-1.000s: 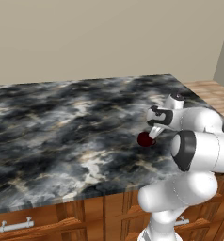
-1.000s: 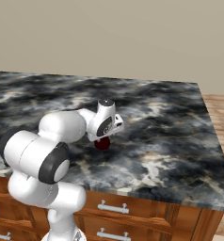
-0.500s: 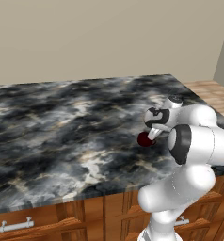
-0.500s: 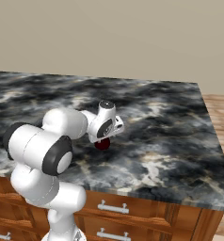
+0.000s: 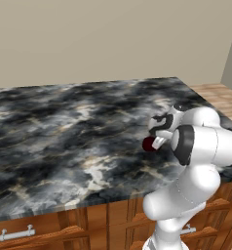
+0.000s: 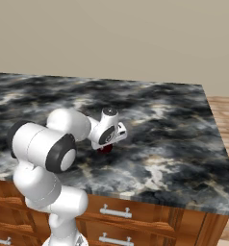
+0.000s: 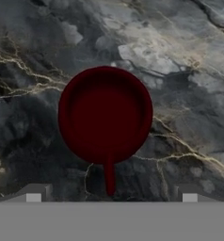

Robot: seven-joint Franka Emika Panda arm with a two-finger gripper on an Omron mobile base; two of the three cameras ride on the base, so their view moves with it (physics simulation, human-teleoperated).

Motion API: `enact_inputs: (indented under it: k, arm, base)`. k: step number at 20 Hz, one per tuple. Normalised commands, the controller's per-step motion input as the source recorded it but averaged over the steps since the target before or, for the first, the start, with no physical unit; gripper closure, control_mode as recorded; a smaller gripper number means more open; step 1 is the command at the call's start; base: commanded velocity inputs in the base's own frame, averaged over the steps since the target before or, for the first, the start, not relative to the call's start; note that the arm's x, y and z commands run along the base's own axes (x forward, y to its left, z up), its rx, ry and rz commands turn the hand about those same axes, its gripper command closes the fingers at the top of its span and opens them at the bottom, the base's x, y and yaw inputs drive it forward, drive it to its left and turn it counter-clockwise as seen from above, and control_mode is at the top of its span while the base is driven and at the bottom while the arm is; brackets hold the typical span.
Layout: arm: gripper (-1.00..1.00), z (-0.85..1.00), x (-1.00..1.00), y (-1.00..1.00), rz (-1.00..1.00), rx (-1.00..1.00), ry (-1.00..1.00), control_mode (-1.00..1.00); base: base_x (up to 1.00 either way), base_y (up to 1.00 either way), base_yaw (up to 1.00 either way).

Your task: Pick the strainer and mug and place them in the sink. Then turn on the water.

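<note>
Looking straight down through the hand camera, the mug [image 7: 105, 114] sits upright on the dark marbled counter [image 7: 189, 70], its round maroon mouth open toward the lens and its thin handle pointing at the bottom edge of that view. The gripper [image 7: 111, 196] hangs right above it with its jaws spread wide, one fingertip [image 7: 34, 194] low at the left and the other low at the right, the mug's handle falling about midway between them. Nothing is pinched, and the tips look clear of the mug.

From the left base view the mug [image 5: 148, 144] shows as a small dark red blob on the counter [image 5: 64, 132], just beside the hand and partly hidden by it, toward the near right part of the marble top. The right base view has the mug [image 6: 105, 149] peeking out under the white wrist, well back from the front edge of the counter [image 6: 174, 125]. Wooden drawers [image 6: 131, 214] with metal handles run below the countertop.
</note>
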Motion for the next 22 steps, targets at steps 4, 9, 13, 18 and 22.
enact_inputs:
  k: [4, 9, 13, 18, 22]
  arm:
    - [-1.00, -0.19, 0.00, 0.00, 0.00, 0.00, 0.00, -1.00]
    - [-1.00, -0.11, 0.00, 0.00, 0.00, 0.00, 0.00, -1.00]
    - [-1.00, -0.02, 0.00, 0.00, 0.00, 0.00, 0.00, -1.00]
    - [-1.00, -0.02, 0.00, 0.00, 0.00, 0.00, 0.00, -1.00]
    - [-1.00, 0.00, 0.08, 0.00, 0.00, 0.00, 0.00, -1.00]
  base:
    - [0.00, 0.00, 0.00]
    - [0.00, 0.00, 0.00]
    - [0.00, 0.00, 0.00]
    - [0.00, 0.00, 0.00]
    - [0.00, 0.00, 0.00]
